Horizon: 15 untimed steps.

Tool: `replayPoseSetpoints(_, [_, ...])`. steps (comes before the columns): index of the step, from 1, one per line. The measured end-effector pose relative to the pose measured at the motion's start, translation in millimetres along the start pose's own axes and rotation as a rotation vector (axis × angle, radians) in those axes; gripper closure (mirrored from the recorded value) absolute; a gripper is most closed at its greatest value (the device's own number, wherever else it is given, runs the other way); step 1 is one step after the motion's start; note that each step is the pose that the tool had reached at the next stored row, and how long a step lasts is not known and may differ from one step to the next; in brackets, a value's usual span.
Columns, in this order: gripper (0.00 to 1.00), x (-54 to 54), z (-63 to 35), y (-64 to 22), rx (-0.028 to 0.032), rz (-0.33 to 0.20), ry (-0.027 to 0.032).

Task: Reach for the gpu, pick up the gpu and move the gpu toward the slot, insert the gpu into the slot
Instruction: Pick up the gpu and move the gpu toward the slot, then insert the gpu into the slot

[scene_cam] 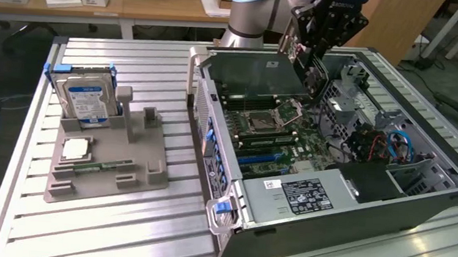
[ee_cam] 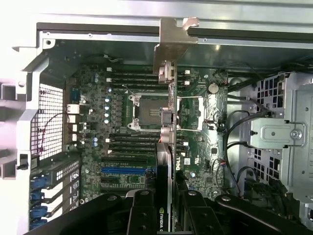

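Observation:
The gpu (scene_cam: 254, 75) is a thin dark card that hangs above the open computer case (scene_cam: 233, 184), with my gripper (scene_cam: 307, 56) shut on its end nearest the arm. In the wrist view the gpu (ee_cam: 168, 147) shows edge-on. Its grey metal bracket (ee_cam: 172, 41) points toward the case's far rim. My gripper (ee_cam: 167, 208) has black fingers (ee_cam: 142, 213) pressed on both faces of the card. Below lies the motherboard (ee_cam: 122, 122), with a blue slot (ee_cam: 124, 171) and black slots beside it. The card floats over the processor socket (ee_cam: 144, 110), apart from the board.
On the exterior view's left a grey fixture (scene_cam: 148, 171) carries a blue-and-white hard drive (scene_cam: 84, 99), a processor chip (scene_cam: 76, 148) and a green memory strip (scene_cam: 111, 166). Inside the case, a metal drive cage (ee_cam: 288, 132) and black cables (ee_cam: 239, 122) stand beside the board.

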State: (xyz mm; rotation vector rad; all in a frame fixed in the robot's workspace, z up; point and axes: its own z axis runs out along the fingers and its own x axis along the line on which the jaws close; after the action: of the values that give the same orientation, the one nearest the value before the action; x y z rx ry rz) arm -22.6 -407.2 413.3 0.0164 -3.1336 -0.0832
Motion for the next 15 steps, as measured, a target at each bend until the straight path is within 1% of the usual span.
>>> replayPoseSetpoints(12, [0.74,0.0,0.0,0.0,0.0001,0.0,0.0001])
replayPoseSetpoints(15, [0.74,0.0,-0.1,0.0,0.0003,-0.018,0.0011])
